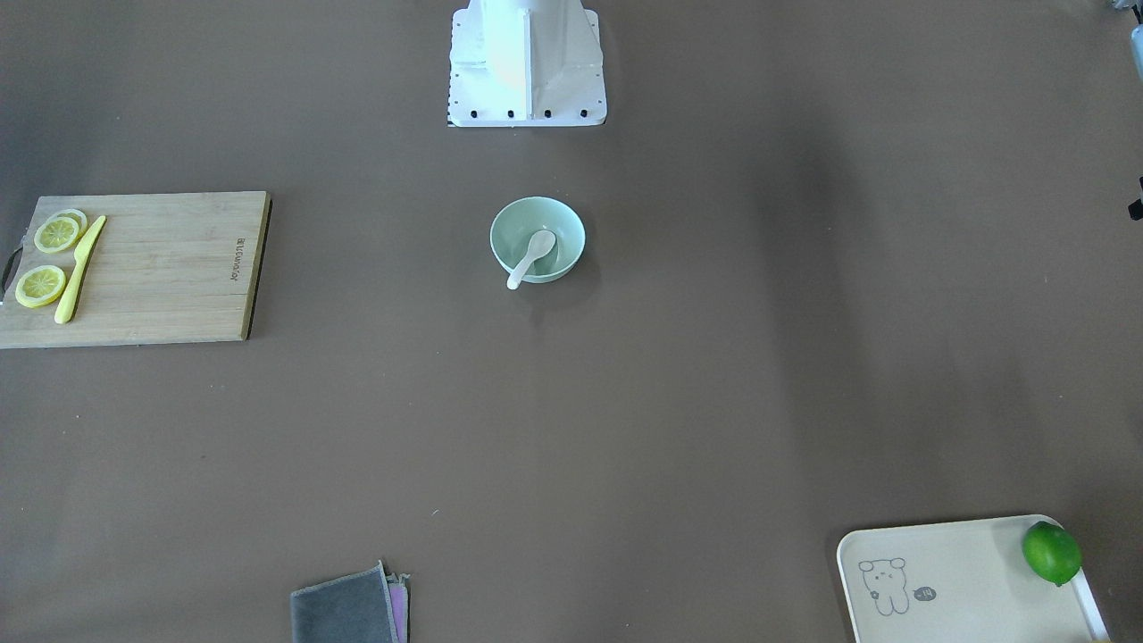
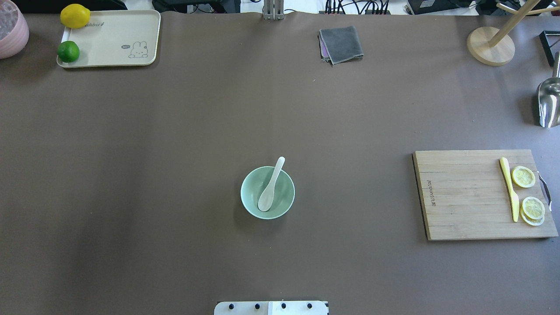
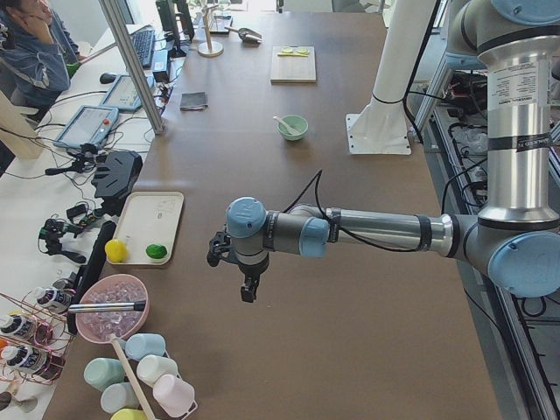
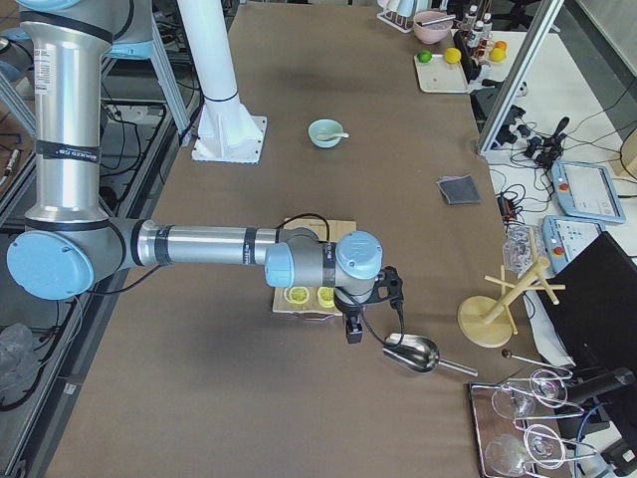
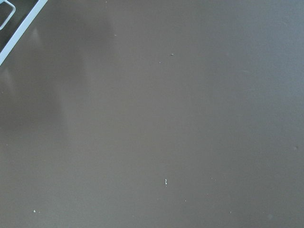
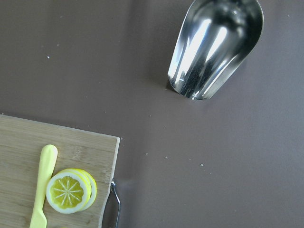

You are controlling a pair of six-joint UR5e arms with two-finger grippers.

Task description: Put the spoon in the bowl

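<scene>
White spoon (image 2: pixel 271 186) lying in green bowl (image 2: pixel 251 205), scoop inside, handle over rim, well apart from both grippers, left gripper (image 3: pixel 249 291) above bare table (image 3: pixel 350 306), right gripper (image 4: pixel 351 334) near metal scoop (image 4: pixel 410 353), openness of both cannot be told

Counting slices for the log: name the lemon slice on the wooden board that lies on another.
The yellow lemon slice nearer the robot's base on the wooden cutting board: it overlaps a second slice; the farther slice lies alone.
</scene>
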